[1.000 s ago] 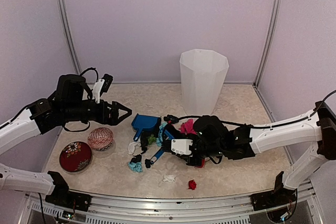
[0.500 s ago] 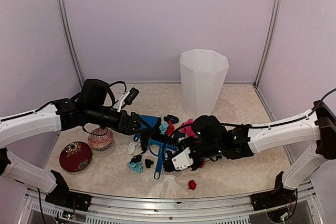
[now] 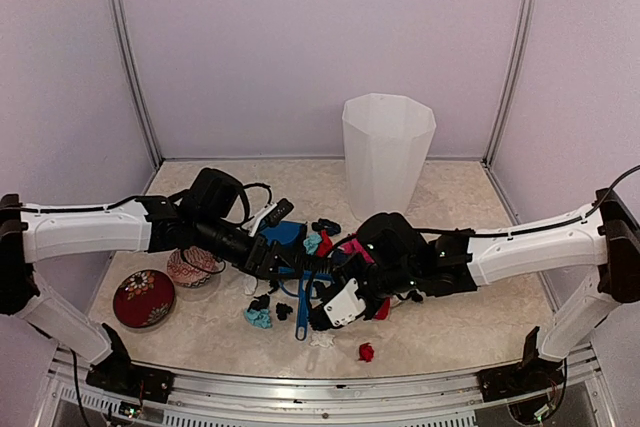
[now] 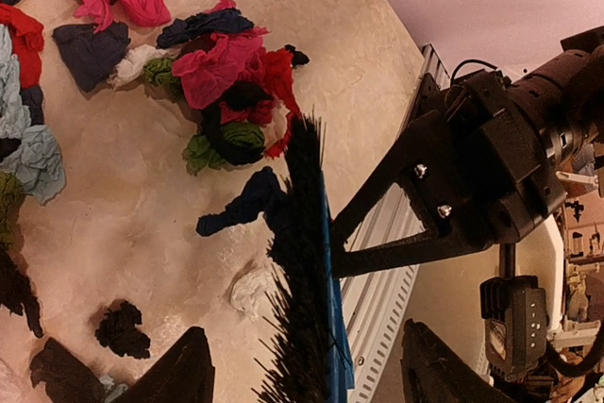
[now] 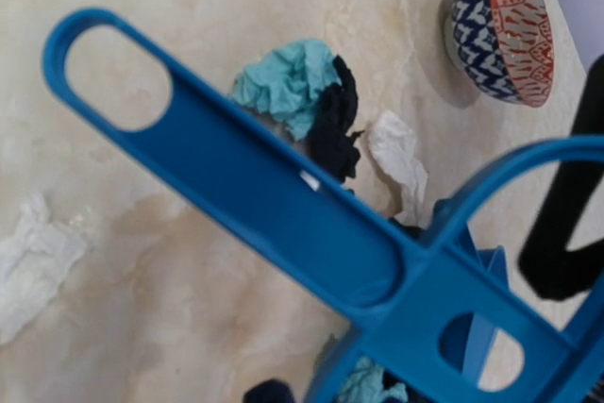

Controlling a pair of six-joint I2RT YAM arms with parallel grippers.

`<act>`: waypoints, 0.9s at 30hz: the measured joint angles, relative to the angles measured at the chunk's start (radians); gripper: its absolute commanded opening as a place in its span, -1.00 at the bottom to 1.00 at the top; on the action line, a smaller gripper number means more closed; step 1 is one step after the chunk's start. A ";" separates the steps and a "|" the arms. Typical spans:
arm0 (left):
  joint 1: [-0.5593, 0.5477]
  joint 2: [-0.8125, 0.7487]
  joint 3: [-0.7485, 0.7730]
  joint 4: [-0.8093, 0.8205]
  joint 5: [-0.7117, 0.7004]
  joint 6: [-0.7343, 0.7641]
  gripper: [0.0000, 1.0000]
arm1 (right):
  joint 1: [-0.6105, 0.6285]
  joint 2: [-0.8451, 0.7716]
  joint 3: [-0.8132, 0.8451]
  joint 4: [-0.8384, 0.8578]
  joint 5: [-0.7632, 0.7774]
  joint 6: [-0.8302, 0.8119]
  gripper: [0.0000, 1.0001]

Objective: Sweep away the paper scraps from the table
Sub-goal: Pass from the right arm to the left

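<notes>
Bin (image 3: 388, 152) at table (image 3: 460, 207) rear, right of centre. Scraps (image 3: 330, 239) clustered mid-table before bin. Brush (image 3: 303, 309) above them. Dustpan (image 3: 283, 234) behind brush. Bowls (image 3: 143, 297) front left. Stray scrap (image 3: 366, 352) near front edge.

One white bin (image 3: 388, 152), one blue brush (image 3: 303, 297), one blue dustpan (image 3: 283, 234), two patterned bowls (image 3: 143, 297), over a dozen paper scraps (image 3: 366, 352).

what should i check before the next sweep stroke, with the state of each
1. Grip on brush: ok, right gripper is shut on it.
2. Bristles at pile: not ok, they are in the air above the paper scraps.
3. Grip on dustpan: not ok, left gripper open, holding nothing.
4. Arms apart: not ok, brush lies between the left gripper's open fingers.
5. Strays gathered: not ok, red scrap and white scrap lie alone near the front edge of the table.
6. Upright bin: ok.
</notes>
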 measured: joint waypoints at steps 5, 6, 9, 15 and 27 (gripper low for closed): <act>0.000 0.024 0.002 0.003 0.021 0.003 -0.10 | 0.000 0.010 0.014 -0.023 0.016 -0.024 -1.00; 0.000 0.027 0.004 0.004 0.023 0.005 -0.17 | 0.000 0.012 0.015 -0.027 0.019 -0.027 -1.00; 0.000 0.034 0.008 0.008 0.030 0.005 -0.42 | 0.000 0.016 0.018 -0.034 0.031 -0.034 -1.00; 0.000 0.051 0.020 0.013 0.038 0.010 -0.94 | 0.000 0.018 0.018 -0.038 0.048 -0.045 -1.00; 0.007 0.060 0.026 0.019 0.035 -0.001 -1.00 | -0.002 0.017 0.018 -0.036 0.068 -0.011 -0.23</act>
